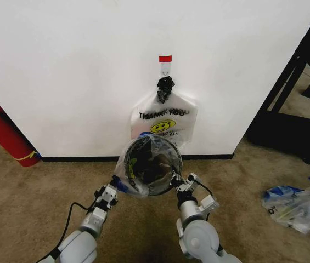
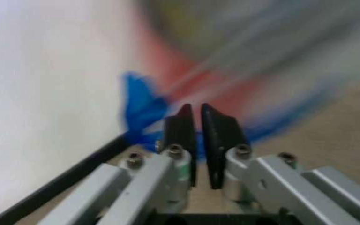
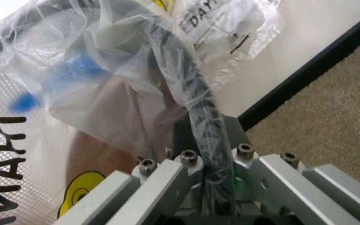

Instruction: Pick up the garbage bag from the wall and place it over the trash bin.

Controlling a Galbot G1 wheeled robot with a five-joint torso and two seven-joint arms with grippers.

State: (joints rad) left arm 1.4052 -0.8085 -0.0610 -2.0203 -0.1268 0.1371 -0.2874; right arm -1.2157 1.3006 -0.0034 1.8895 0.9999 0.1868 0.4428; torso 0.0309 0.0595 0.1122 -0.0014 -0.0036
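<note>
Left gripper (image 1: 112,183) sits at the left side of the trash bin (image 1: 152,164), fingers almost together, a narrow gap between them, pinching blue film of the garbage bag (image 1: 128,167). The bag is draped over the bin, near the wall (image 1: 78,71). Right gripper (image 1: 178,182) is clamped on the bag-covered rim, right side.

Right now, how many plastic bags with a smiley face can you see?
2: one garbage bag draped over the trash bin between both grippers, and one flat bag hanging from the wall hook. None seems hidden.
</note>
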